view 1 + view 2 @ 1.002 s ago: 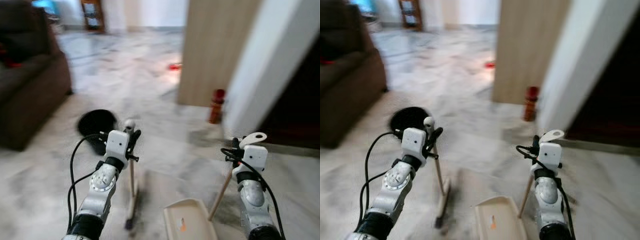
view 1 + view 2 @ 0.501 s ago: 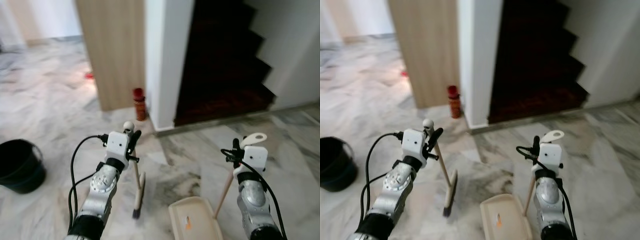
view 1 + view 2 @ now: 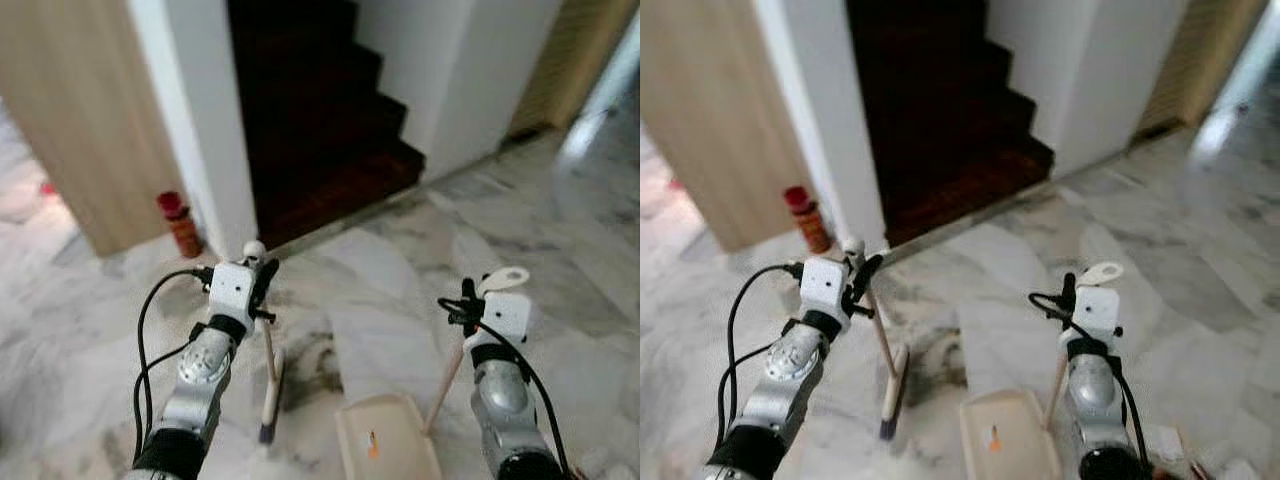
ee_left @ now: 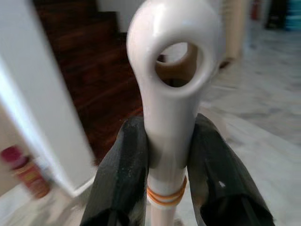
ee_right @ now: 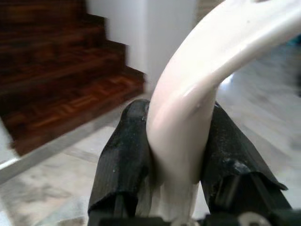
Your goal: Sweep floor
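My left gripper is shut on the top of a short broom; its cream handle stands nearly upright and the dark bristle head rests on the marble floor. In the left wrist view the black fingers clamp the handle just under its hanging loop. My right gripper is shut on the slanted wooden handle of a cream dustpan, which lies flat on the floor at the bottom centre with a small orange mark inside. The right wrist view shows the fingers gripping the white curved handle end.
Dark wooden stairs rise straight ahead between white walls. A red bottle stands at the wall's foot by a wooden panel. Open marble floor stretches to the right.
The camera has swung right: the black bucket and sofa have left the picture and the stairs now sit ahead. Both grippers keep the same hold on broom and dustpan.
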